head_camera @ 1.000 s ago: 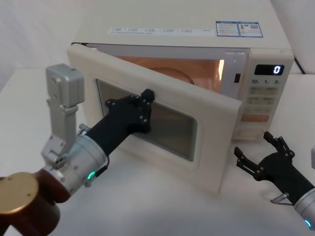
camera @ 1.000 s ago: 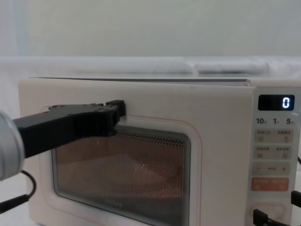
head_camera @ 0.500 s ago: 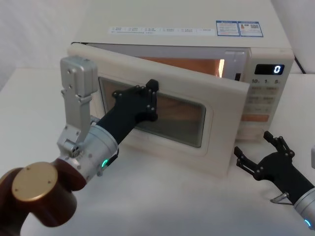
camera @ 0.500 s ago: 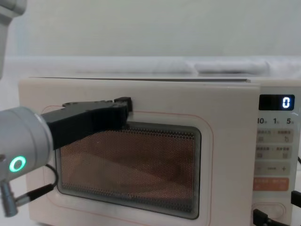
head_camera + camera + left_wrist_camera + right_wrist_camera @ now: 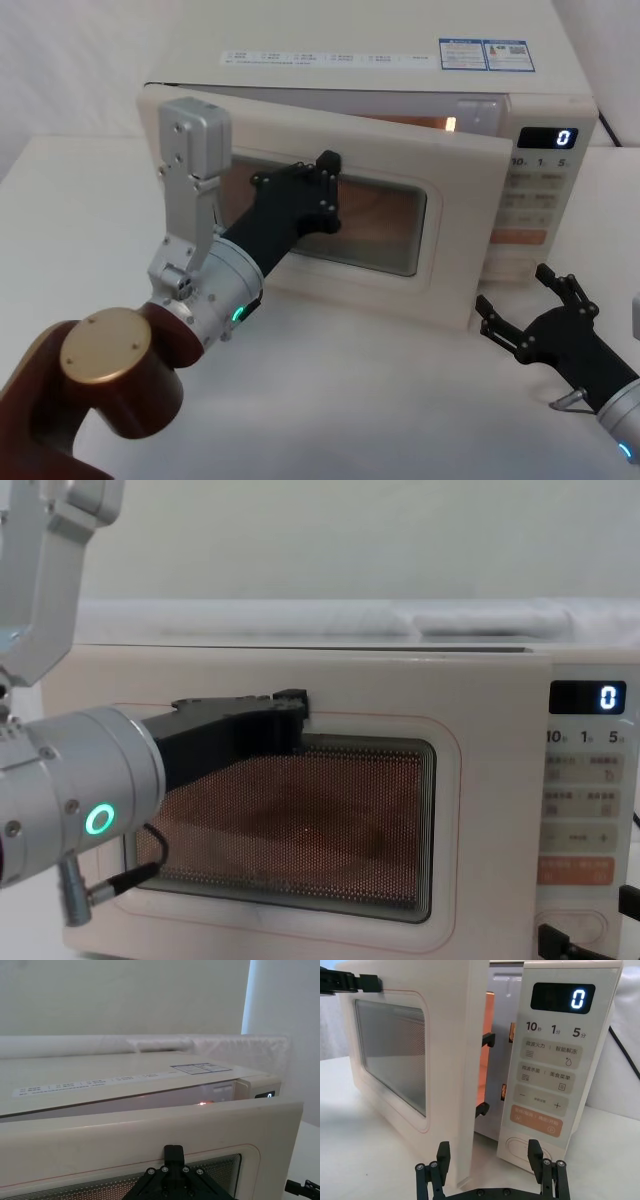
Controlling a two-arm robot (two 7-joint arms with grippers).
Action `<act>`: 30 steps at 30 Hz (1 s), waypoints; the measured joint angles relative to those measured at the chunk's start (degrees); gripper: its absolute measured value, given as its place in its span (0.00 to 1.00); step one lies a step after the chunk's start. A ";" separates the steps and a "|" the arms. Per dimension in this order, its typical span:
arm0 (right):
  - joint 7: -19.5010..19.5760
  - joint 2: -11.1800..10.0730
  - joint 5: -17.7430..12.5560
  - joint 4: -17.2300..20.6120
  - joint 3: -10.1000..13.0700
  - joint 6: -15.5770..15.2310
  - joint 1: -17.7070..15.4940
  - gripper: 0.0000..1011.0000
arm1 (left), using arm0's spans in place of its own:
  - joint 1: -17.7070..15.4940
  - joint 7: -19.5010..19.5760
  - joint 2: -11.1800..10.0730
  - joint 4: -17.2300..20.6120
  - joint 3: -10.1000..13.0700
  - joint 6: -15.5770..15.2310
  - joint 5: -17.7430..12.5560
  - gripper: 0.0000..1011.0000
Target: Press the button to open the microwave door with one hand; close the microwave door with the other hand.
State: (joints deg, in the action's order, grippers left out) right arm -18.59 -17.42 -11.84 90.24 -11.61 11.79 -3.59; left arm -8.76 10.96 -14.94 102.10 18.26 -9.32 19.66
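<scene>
The microwave door (image 5: pixel 462 230) stands slightly ajar, hinged at its left, with a narrow lit gap along its right edge (image 5: pixel 479 1060). My left gripper (image 5: pixel 326 188) is shut, and its tip presses flat against the door at the top edge of the dark window (image 5: pixel 290 712); it also shows low in the left wrist view (image 5: pixel 173 1152). My right gripper (image 5: pixel 528 300) hovers open and empty above the table in front of the control panel. The button (image 5: pixel 525 1149), a wide cream oval, sits at the panel's bottom, just beyond the right fingertips (image 5: pixel 535 1152).
The microwave body (image 5: pixel 350 60) fills the back of the white table (image 5: pixel 380 400). Its display (image 5: pixel 546 140) reads 0, with an orange key (image 5: pixel 536 1121) above the button. A dark cable (image 5: pixel 625 1055) runs behind the right side. A pale wall stands behind.
My left gripper has pushed the door inward, swinging it from partly open to nearly shut. The right gripper has stayed in place.
</scene>
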 joint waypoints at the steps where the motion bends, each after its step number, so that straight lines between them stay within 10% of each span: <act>1: 0.00 0.00 0.00 0.00 0.00 0.00 0.00 0.99 | -0.23 -0.01 0.25 -0.27 0.02 -0.17 -0.18 0.00; 30: 0.00 0.00 0.00 0.00 0.00 0.00 0.00 0.99 | -4.35 -0.18 3.96 -4.97 -0.18 -1.31 -2.58 0.00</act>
State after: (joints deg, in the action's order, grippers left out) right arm -18.59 -17.42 -11.84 90.24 -11.61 11.79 -3.59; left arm -13.11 10.78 -10.97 97.14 18.08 -10.63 17.08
